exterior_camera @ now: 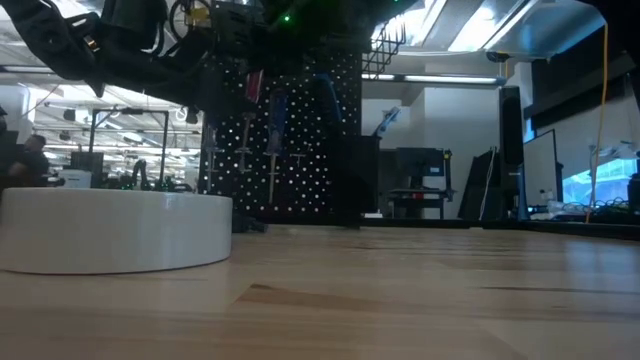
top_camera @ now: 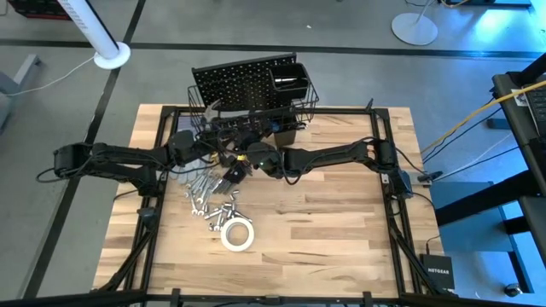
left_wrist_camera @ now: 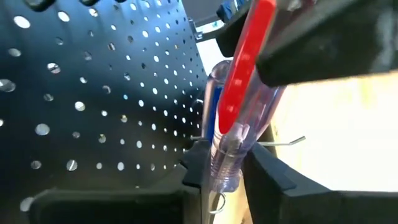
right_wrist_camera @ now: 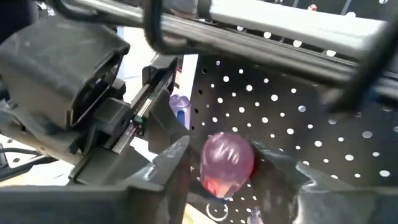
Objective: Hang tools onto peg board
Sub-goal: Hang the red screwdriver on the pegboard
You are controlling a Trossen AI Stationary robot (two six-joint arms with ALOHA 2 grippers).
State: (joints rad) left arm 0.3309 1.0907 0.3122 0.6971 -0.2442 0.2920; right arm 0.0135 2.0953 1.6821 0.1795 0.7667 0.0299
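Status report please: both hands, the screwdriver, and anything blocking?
Both hands at the peg board. Left hand is closed on the red-handled screwdriver, right hand is opening around it. Wire basket close overhead.

White tape roll [exterior_camera: 115,231] lies before the black peg board [exterior_camera: 290,140].

From overhead, both grippers were lost in the dark crowd of arms in front of the peg board [top_camera: 243,81], and I could not separate their fingers there. The wrenches [top_camera: 200,183] on the table were too small to tell apart. At table height the white tape roll [exterior_camera: 115,232] ran off the picture's left edge, and the tools hanging on the board were only dim shapes. Up close, the red-handled screwdriver [left_wrist_camera: 239,118] was cut off at the top, its shaft hidden between the fingers.
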